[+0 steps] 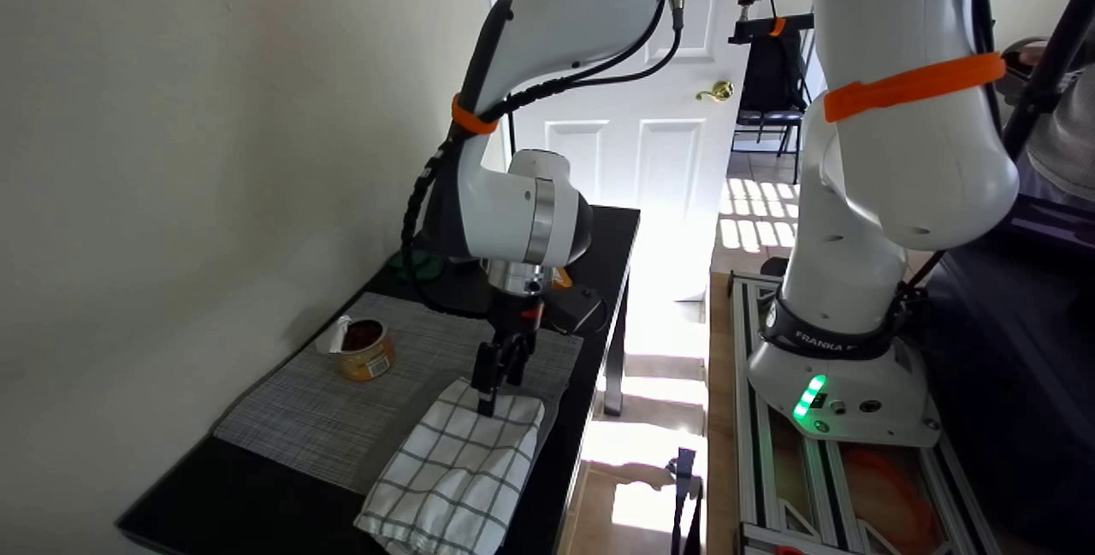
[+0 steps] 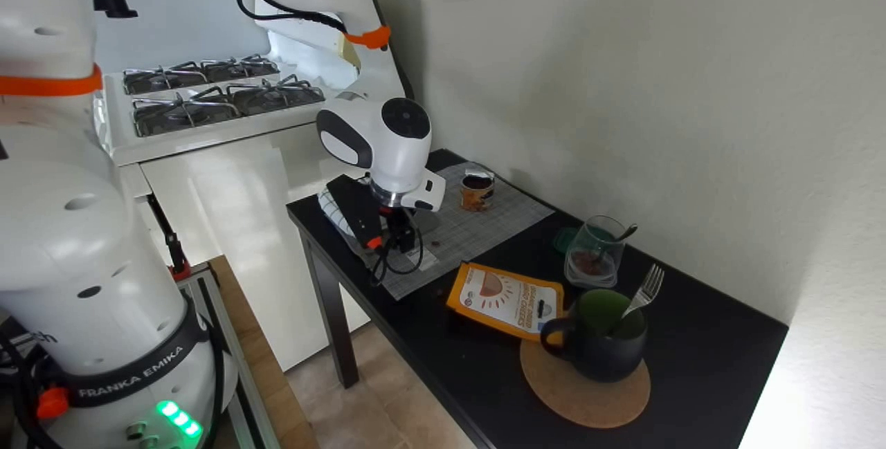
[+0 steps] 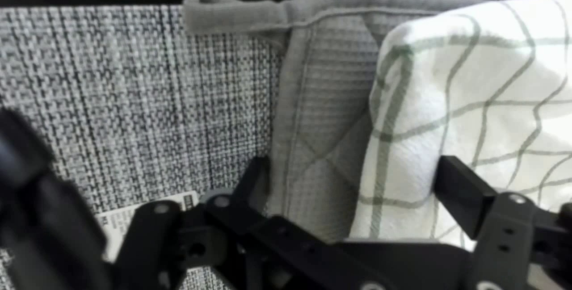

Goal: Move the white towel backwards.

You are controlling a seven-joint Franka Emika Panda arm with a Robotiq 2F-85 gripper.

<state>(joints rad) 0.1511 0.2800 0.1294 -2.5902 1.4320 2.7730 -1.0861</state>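
The white towel [image 1: 453,474] with its thin dark grid lies folded over a grey quilted cloth [image 1: 409,422] at the table's end. A sliver of the towel [image 2: 333,211] shows behind the wrist hardware in an exterior view. In the wrist view, the towel [image 3: 505,98] fills the right side and the quilted cloth [image 3: 328,120] lies beside it. My gripper [image 3: 353,169] is open and low. One finger is over the towel, the other at the quilted cloth's edge by the placemat. The gripper [image 1: 501,392] is at the towel's folded edge; exact contact is unclear.
The grey woven placemat [image 1: 299,410] lies beneath, with an open can [image 1: 366,351] near the wall. Farther along the black table are an orange pouch [image 2: 509,300], a glass [image 2: 594,259] with a spoon, and a dark mug [image 2: 601,349] with a fork on a cork mat [image 2: 602,411].
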